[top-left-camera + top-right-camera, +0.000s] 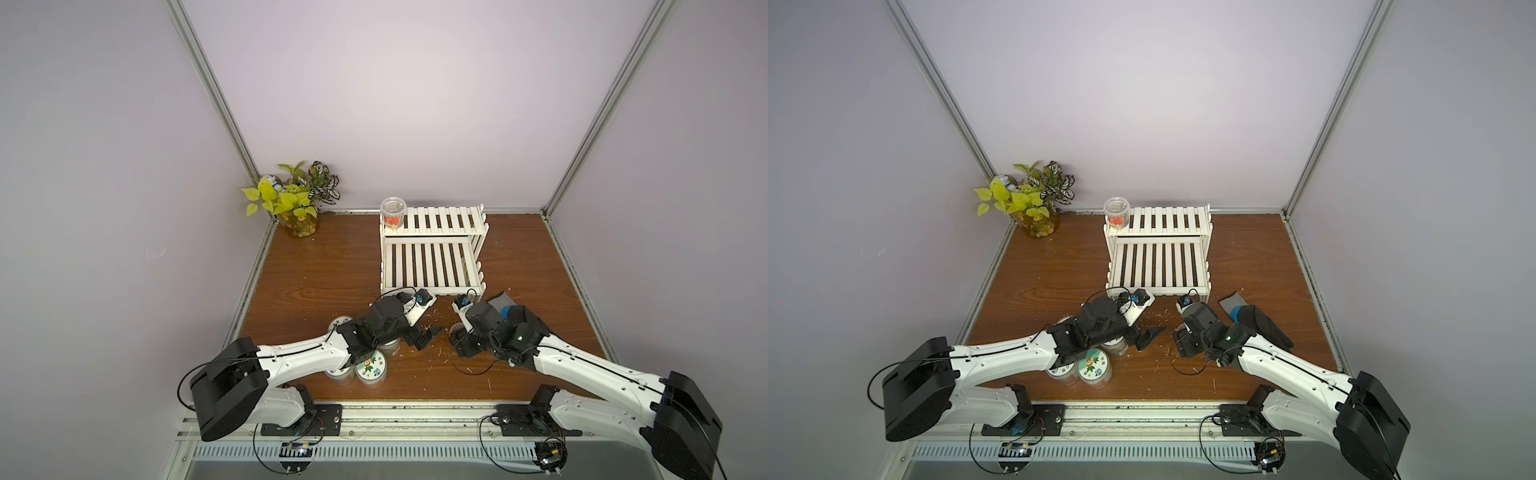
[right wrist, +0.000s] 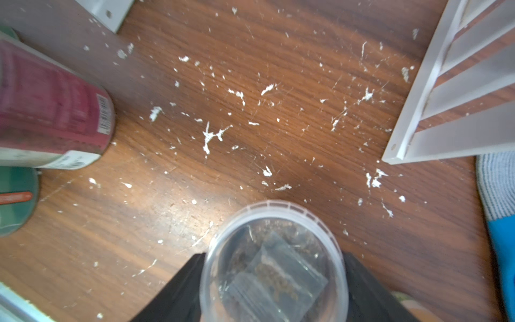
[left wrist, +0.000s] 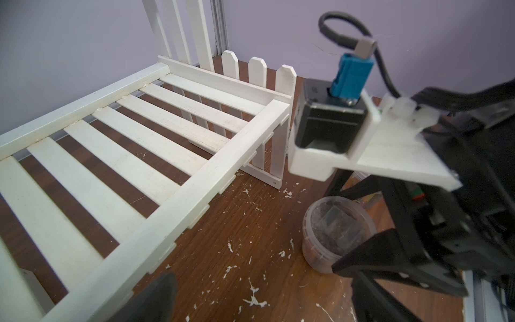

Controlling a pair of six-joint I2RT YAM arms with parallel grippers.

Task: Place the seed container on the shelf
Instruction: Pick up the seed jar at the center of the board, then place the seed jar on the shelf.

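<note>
Wooden tabletop [image 2: 250, 125]: seed container [image 2: 273, 267] between right claw [image 2: 274, 258] jaws, near shelf [image 2: 413, 111].

No legible text; barcode [image 2: 104, 118] on maroon can [image 2: 47, 103], print blurred

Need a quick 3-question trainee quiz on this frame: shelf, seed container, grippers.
1. True or false: the seed container already stands on the shelf.
2. Which arm's gripper fingers flank the seed container? A left; B right; C neither.
3. What already sits on the shelf's upper tier?

Key:
1. False. It is on the table in front of the shelf.
2. B, the right gripper.
3. A clear jar with red contents.
</note>
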